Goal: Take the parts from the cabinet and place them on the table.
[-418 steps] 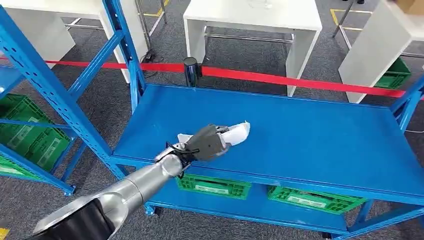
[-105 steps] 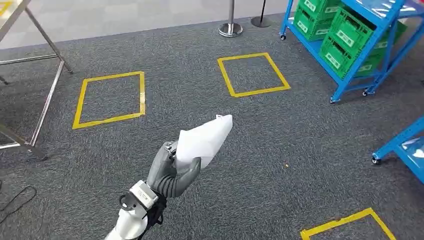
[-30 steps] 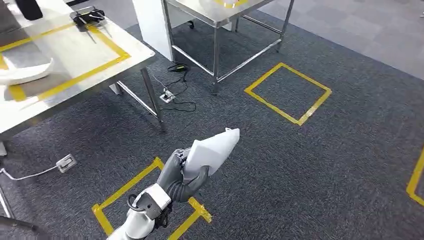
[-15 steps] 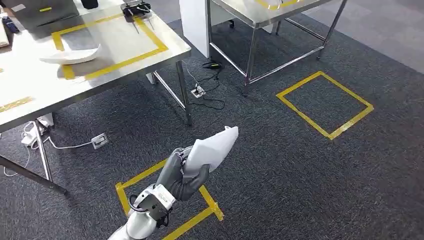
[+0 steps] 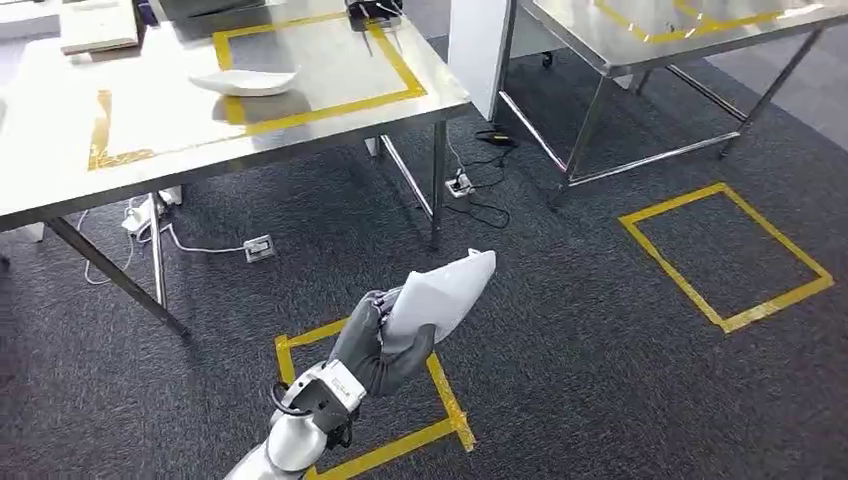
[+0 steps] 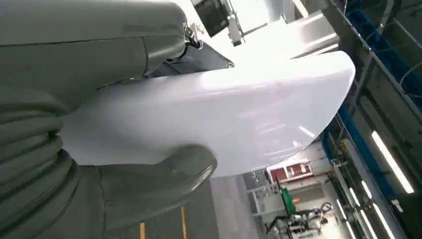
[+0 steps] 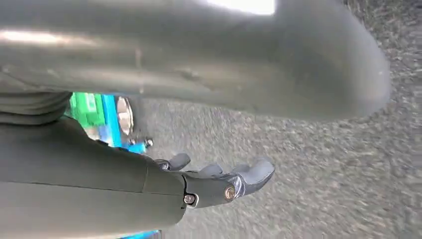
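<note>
Head view: steel table (image 5: 60, 170) stands on grey carpet (image 5: 620, 380).

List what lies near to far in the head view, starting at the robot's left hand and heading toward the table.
Left hand → white part it holds → floor socket → steel table → white part on table.

Left robot hand (image 5: 378, 345) raised forward, fingers clasped; right robot hand (image 7: 219, 181) hangs with fingers apart
</note>
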You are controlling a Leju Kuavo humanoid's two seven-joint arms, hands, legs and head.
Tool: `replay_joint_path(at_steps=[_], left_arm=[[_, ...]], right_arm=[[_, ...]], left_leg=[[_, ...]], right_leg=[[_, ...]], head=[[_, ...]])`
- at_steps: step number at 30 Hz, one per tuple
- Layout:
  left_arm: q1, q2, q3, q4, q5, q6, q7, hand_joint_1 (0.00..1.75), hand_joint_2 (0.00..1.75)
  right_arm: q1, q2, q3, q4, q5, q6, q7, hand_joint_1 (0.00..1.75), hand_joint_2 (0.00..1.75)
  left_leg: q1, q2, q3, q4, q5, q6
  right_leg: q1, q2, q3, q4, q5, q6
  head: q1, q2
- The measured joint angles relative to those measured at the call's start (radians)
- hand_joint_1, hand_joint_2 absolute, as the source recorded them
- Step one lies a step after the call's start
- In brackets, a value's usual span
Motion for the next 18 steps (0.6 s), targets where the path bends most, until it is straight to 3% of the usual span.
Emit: replay_joint_path(at_steps=[1, 3, 4, 5, 6, 7, 8, 10, 11, 12, 14, 15, 16, 17, 18], left_arm=[[-0.004, -0.007, 0.0, 0.003, 0.0, 0.0, 0.0, 1.75, 1.75], [-0.007, -0.013, 0.0, 0.006, 0.002, -0.002, 0.001, 1.75, 1.75], [-0.006, -0.015, 0.0, 0.01, 0.009, -0.003, 0.003, 1.75, 1.75], [-0.007, -0.015, 0.0, 0.013, 0.013, -0.005, 0.003, 1.75, 1.75], [-0.006, -0.015, 0.0, 0.014, 0.019, -0.008, 0.003, 1.75, 1.75], [-0.011, -0.016, 0.0, 0.016, 0.022, -0.011, 0.003, 1.75, 1.75], [-0.014, -0.02, -0.001, 0.018, 0.023, -0.012, 0.002, 1.75, 1.75], [-0.011, -0.024, -0.003, 0.018, 0.023, -0.014, 0.0, 1.75, 1.75], [-0.009, -0.023, -0.004, 0.018, 0.021, -0.016, 0.001, 1.75, 1.75], [-0.007, -0.023, -0.005, 0.018, 0.02, -0.016, 0.004, 1.75, 1.75], [-0.008, -0.023, -0.008, 0.017, 0.018, -0.017, 0.008, 1.75, 1.75], [-0.008, -0.024, -0.01, 0.015, 0.018, -0.018, 0.01, 1.75, 1.75], [-0.011, -0.026, -0.01, 0.015, 0.018, -0.018, 0.011, 1.75, 1.75], [-0.011, -0.028, -0.01, 0.015, 0.017, -0.018, 0.012, 1.75, 1.75], [-0.011, -0.028, -0.011, 0.015, 0.017, -0.018, 0.012, 1.75, 1.75]], right_arm=[[0.003, -0.004, -0.001, 0.0, -0.002, -0.005, 0.002, 0.0, 0.0], [0.003, -0.006, -0.005, 0.0, -0.011, -0.015, -0.004, 0.0, 0.0], [0.003, -0.008, -0.009, 0.0, -0.016, -0.019, -0.008, 0.0, 0.0], [0.004, -0.008, -0.011, 0.0, -0.018, -0.02, -0.008, 0.0, 0.0], [0.004, -0.011, -0.013, 0.0, -0.017, -0.02, -0.008, 0.0, 0.0], [0.01, -0.012, -0.015, 0.0, -0.018, -0.02, -0.01, 0.0, 0.0], [0.016, -0.016, -0.016, 0.0, -0.018, -0.021, -0.01, 0.0, 0.0], [0.03, -0.02, -0.02, 0.0, -0.016, -0.02, -0.005, 0.0, 0.0], [0.033, -0.022, -0.022, 0.0, -0.016, -0.021, -0.003, 0.0, 0.0], [0.033, -0.022, -0.023, 0.0, -0.016, -0.023, -0.004, 0.0, 0.0], [0.03, -0.022, -0.024, 0.0, -0.016, -0.026, -0.008, 0.0, 0.0], [0.029, -0.022, -0.024, 0.0, -0.016, -0.025, -0.01, 0.0, 0.0], [0.029, -0.023, -0.025, 0.0, -0.016, -0.024, -0.011, 0.0, 0.0], [0.029, -0.023, -0.026, 0.0, -0.016, -0.022, -0.013, 0.0, 0.0], [0.027, -0.024, -0.026, 0.0, -0.016, -0.022, -0.012, 0.0, 0.0]], left_leg=[[-0.006, -0.01, -0.006, 0.002, 0.001, -0.009], [0.003, -0.033, -0.013, -0.002, 0.008, -0.023], [0.005, -0.047, -0.013, -0.008, 0.013, -0.031], [0.0, -0.06, -0.025, -0.01, 0.016, -0.04], [-0.003, -0.012, -0.024, 0.005, 0.006, -0.04], [-0.008, 0.047, -0.043, 0.044, -0.024, -0.041], [-0.007, 0.082, -0.076, 0.117, -0.066, -0.044], [-0.004, 0.103, -0.146, 0.274, -0.133, -0.049], [-0.003, 0.107, -0.159, 0.307, -0.135, -0.051], [-0.002, 0.109, -0.147, 0.287, -0.115, -0.051], [-0.001, 0.128, -0.063, 0.137, -0.039, -0.048], [-0.004, 0.172, -0.007, 0.04, -0.006, -0.042], [-0.02, 0.219, 0.014, 0.005, -0.027, -0.034], [-0.013, 0.196, 0.01, 0.004, -0.018, -0.02], [-0.015, 0.184, 0.006, 0.005, -0.018, -0.017]], right_leg=[[-0.001, 0.032, 0.007, -0.018, -0.015, 0.0], [0.005, 0.005, 0.006, -0.017, -0.012, 0.002], [0.007, -0.007, 0.007, -0.017, -0.011, -0.002], [-0.002, -0.022, 0.015, -0.028, -0.004, -0.012], [-0.003, -0.041, 0.017, -0.033, 0.001, -0.018], [-0.002, -0.051, 0.017, -0.034, 0.002, -0.025], [0.0, -0.068, 0.017, -0.034, 0.001, -0.027], [0.003, -0.104, 0.017, -0.033, -0.002, -0.031], [0.003, -0.12, 0.017, -0.033, -0.002, -0.032], [0.003, -0.133, 0.018, -0.033, -0.003, -0.031], [0.003, -0.159, 0.022, -0.031, -0.007, -0.026], [0.004, -0.171, 0.025, -0.027, -0.012, -0.021], [0.013, -0.18, 0.025, -0.023, -0.019, -0.013], [0.014, -0.187, 0.025, -0.021, -0.02, -0.008], [0.018, -0.198, 0.028, -0.021, -0.021, -0.005]], head=[[-0.001, 0.0], [0.0, 0.0], [0.0, 0.0], [0.0, 0.0], [0.001, 0.0], [-0.01, 0.0], [-0.011, 0.0], [-0.01, 0.0], [-0.01, 0.0], [-0.01, 0.0], [-0.011, 0.0], [-0.011, 0.0], [-0.011, 0.0], [-0.008, 0.0], [-0.008, 0.0]])
